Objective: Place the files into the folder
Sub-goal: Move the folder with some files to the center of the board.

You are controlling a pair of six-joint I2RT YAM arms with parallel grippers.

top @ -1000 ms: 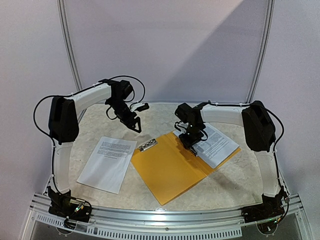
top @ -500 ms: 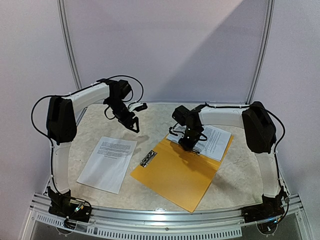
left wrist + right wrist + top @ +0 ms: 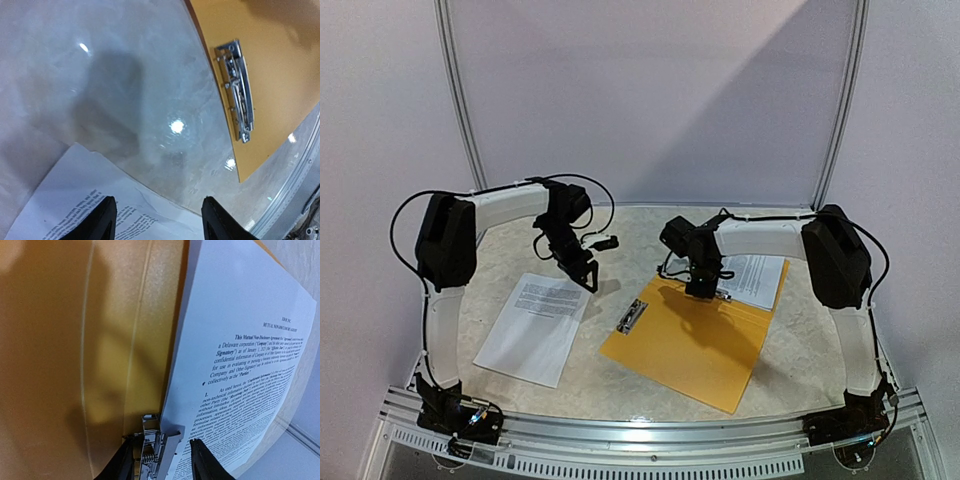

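Note:
The orange-yellow folder (image 3: 690,345) lies open on the table, a metal clip (image 3: 633,316) at its left edge. One printed white sheet (image 3: 755,278) lies on its far right part. A second sheet (image 3: 535,325) lies on the table at the left. My right gripper (image 3: 705,290) is down on the folder (image 3: 60,365), its jaws closed round a second metal clip (image 3: 157,445) at the edge of the sheet (image 3: 250,380). My left gripper (image 3: 588,280) is open and empty over that sheet's far right corner (image 3: 75,200), left of the folder (image 3: 265,40) and its clip (image 3: 237,90).
The marbled table top (image 3: 620,240) ends in a metal rail (image 3: 650,435) at the front. A white curved backdrop (image 3: 650,100) stands behind. Both arm bases sit at the front corners.
The folder has swung round and slid right and back with my right gripper. My left gripper has come down and forward toward the left sheet's corner.

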